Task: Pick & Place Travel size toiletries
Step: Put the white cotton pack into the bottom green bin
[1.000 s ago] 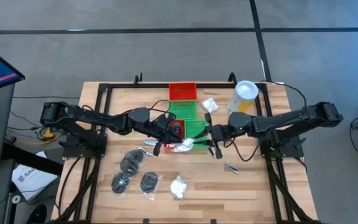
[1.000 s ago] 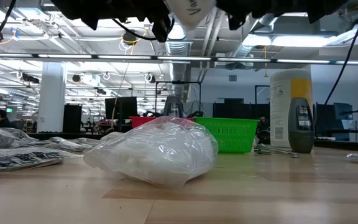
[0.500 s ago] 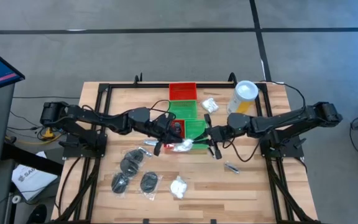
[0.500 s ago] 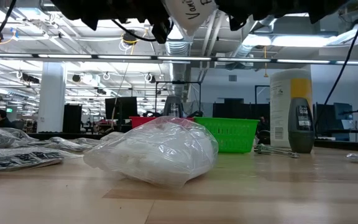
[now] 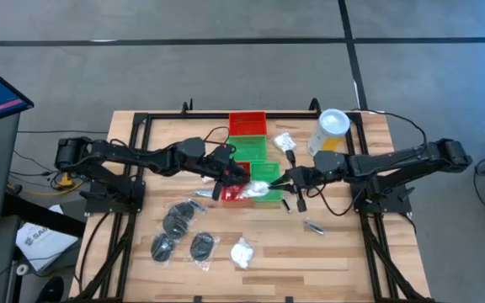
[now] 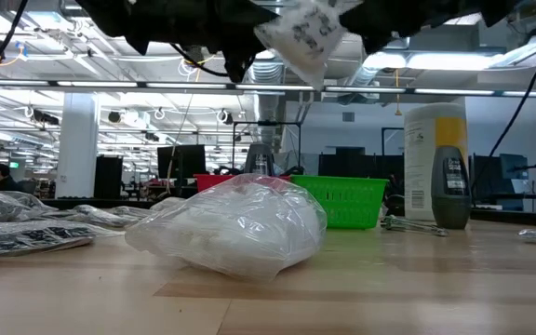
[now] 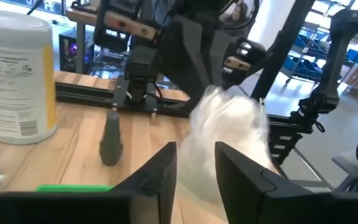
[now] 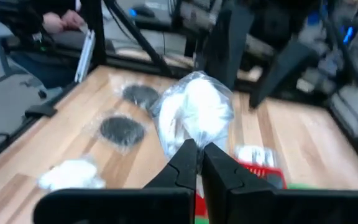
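Overhead and table-level views (plus wrists) share the table (image 5: 141,126).

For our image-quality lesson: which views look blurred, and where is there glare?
Right wrist view: soft throughout, the clear-plastic packet of white puffs smeared. Low view: the near white puffy packet is crisp, with bright ceiling lights behind. High view: evenly lit, no glare.

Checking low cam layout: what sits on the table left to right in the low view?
Flat dark-disc packets → big clear bag of white puffs → green tray → yellow canister → dark roll-on bottle.
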Tool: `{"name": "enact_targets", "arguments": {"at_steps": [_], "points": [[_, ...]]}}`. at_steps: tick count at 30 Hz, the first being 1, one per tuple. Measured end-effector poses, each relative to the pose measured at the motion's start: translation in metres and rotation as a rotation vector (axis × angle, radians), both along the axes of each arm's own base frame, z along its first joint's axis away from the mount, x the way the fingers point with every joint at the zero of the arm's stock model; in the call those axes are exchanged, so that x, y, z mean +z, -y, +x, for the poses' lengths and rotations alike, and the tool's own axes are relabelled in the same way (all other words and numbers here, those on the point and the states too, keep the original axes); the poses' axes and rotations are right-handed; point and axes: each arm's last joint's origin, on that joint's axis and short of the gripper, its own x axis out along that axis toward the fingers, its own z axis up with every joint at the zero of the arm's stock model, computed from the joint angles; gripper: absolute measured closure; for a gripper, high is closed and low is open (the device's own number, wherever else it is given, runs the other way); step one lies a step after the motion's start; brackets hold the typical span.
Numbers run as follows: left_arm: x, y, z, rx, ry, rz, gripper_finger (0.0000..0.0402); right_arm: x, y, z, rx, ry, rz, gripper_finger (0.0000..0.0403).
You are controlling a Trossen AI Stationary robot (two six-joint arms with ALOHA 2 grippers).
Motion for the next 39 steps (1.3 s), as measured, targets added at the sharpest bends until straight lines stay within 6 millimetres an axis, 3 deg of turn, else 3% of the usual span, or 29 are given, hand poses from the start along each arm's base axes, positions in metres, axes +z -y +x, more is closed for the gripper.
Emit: {"name": "enact_targets", "arguments": {"at_steps": [12, 21, 28, 35, 39], "points": [[0.0, 0.001, -0.002, -0.004, -0.025, -0.01, 0.03, -0.019, 0.017, -0.006, -0.136, -0.213, 0.027, 0.0403], [0.0, 0.011, -0.001, -0.033, -0.029, -0.035, 0.0301, -0.031, 0.044, -0.009, -0.256, -0.315, 0.062, 0.0403], [0.0, 0.015, -0.001, -0.045, -0.029, -0.035, 0.0302, -0.055, 0.065, 0.003, -0.295, -0.415, 0.102, 0.0403], [0.0, 0.015, -0.001, -0.044, -0.028, -0.035, 0.0302, -0.067, 0.082, 0.01, -0.343, -0.429, 0.154, 0.0402], [0.0, 0.015, -0.001, -0.043, -0.028, -0.034, 0.0302, -0.078, 0.089, 0.013, -0.372, -0.47, 0.179, 0.0386]]}}
